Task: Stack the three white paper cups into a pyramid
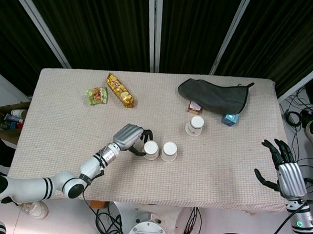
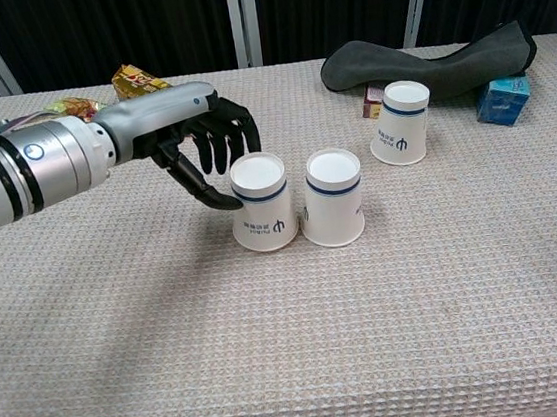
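- A dark grey cloth [image 1: 214,95] lies at the tabletop's [image 1: 238,168] far right.
- A small blue box [image 1: 230,119] sits just beside it.
- A gold snack packet [image 1: 119,90] and a green one [image 1: 96,95] lie far left.

three white paper cups, each with a blue band under the base and a small blue logo, stood upside down. the left cup [image 2: 262,202] and the middle cup [image 2: 333,198] sat side by side, rims touching, near the table's centre. the third cup [image 2: 400,123] stood apart, toward the back right.
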Robot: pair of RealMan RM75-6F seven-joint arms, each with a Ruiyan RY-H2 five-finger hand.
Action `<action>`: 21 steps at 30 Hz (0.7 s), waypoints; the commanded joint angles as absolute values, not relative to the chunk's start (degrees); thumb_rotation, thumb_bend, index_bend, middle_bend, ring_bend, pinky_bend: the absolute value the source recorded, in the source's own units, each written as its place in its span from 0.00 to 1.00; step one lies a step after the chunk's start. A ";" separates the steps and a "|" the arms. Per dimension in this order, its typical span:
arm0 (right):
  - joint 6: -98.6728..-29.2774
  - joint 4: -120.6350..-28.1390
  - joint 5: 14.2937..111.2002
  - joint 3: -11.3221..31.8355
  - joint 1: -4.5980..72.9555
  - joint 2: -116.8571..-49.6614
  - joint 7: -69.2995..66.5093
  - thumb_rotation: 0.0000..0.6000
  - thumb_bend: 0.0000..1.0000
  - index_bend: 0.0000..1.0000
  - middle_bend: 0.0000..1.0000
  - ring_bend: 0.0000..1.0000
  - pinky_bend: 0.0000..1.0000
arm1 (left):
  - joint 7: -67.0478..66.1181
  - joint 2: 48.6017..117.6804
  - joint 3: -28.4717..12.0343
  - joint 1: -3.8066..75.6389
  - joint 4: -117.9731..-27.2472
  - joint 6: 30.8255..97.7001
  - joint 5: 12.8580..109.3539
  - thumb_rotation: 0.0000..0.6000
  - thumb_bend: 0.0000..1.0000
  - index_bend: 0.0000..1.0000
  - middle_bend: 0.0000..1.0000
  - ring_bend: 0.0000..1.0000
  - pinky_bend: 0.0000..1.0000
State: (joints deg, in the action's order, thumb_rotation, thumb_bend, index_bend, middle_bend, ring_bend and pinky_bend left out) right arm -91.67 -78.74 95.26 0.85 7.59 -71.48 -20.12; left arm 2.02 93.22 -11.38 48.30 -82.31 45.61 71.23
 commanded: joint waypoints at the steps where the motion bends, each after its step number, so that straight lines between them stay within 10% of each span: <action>1: -91.73 -78.63 95.11 0.91 7.47 -71.45 -20.33 1.00 0.27 0.07 0.20 0.00 0.07 | 1.91 93.62 -11.26 48.47 -81.80 45.49 70.90 1.00 0.15 0.44 0.53 0.49 0.46; 21: -91.31 -78.69 94.80 1.06 7.24 -71.40 -20.28 1.00 0.26 0.07 0.21 0.00 0.07 | 2.21 94.38 -10.28 48.48 -80.58 46.31 71.12 1.00 0.15 0.35 0.48 0.48 0.45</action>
